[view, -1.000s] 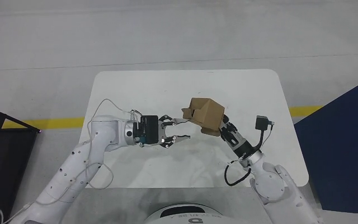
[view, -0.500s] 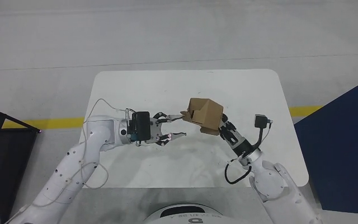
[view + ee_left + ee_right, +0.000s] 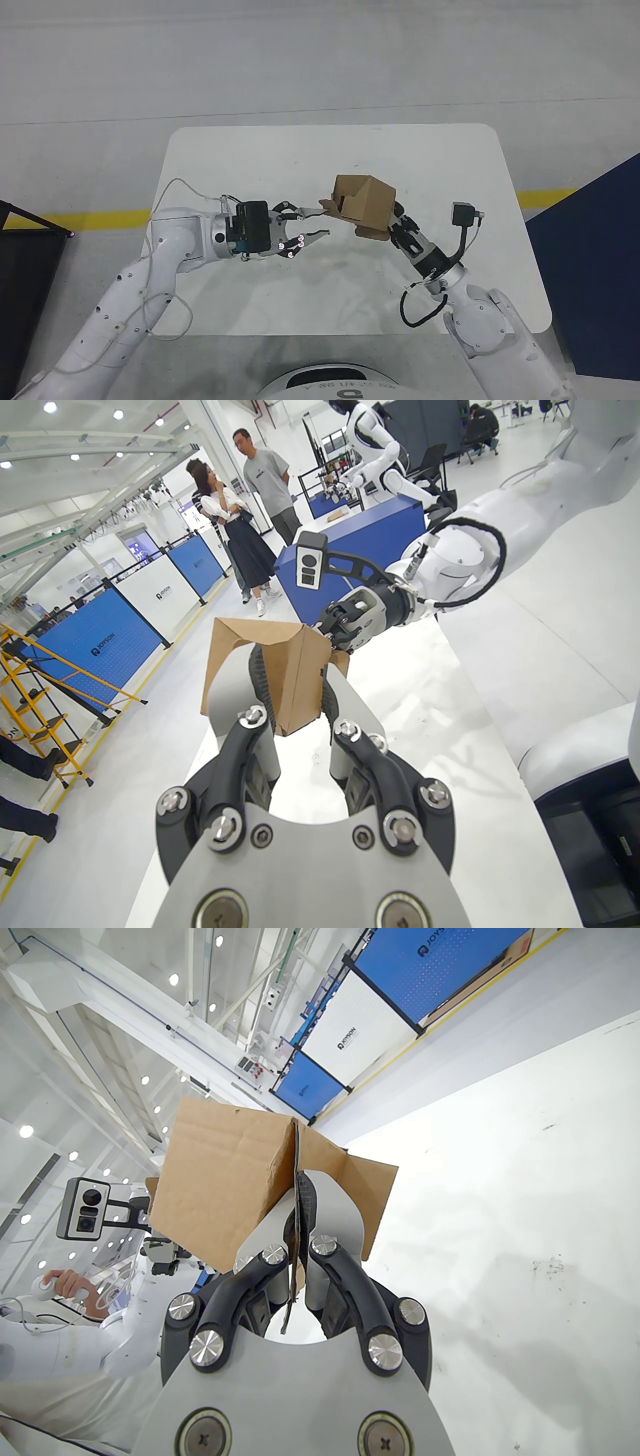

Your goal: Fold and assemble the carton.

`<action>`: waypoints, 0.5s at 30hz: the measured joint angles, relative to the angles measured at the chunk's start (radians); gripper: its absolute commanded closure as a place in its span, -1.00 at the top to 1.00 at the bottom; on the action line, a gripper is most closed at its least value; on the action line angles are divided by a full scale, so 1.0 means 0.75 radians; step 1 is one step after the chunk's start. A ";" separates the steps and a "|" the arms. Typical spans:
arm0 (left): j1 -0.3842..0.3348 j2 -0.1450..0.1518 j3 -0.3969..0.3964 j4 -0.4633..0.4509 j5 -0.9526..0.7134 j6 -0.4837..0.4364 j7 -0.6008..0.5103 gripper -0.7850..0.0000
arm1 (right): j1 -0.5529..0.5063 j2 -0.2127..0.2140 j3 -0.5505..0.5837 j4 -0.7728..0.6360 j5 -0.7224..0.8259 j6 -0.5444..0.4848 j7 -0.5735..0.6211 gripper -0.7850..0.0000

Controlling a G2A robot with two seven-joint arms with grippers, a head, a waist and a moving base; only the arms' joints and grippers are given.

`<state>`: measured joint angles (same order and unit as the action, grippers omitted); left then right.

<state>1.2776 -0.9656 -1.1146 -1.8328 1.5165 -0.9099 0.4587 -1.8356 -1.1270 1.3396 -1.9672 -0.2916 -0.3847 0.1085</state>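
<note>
**Carton gripped by the right arm, over the table.**
I had the right gripper clamped on a seam edge of the partly folded brown carton, which sat tilted over the middle of the white table. My left gripper stood with its jaws spread, just beside the carton's flap; I could not tell whether they touched.

Carton hides right pincer's tips from above (seemingly).
</note>
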 measured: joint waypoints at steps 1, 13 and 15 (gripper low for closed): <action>-0.007 -0.002 0.005 0.006 -0.002 0.004 -0.006 0.02 | 0.001 0.000 0.000 0.000 -0.002 0.002 0.002 -1.00; -0.062 -0.017 0.057 0.057 -0.069 -0.006 -0.091 -0.02 | 0.006 -0.004 -0.002 -0.007 -0.012 0.005 0.007 -1.00; -0.069 -0.018 0.062 0.058 -0.073 -0.018 -0.097 -0.04 | 0.009 -0.005 -0.002 -0.008 -0.011 0.007 0.009 -1.00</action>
<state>1.2262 -0.9791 -1.0682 -1.7893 1.4617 -0.9236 0.3861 -1.8292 -1.1308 1.3383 -1.9730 -0.2998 -0.3792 0.1153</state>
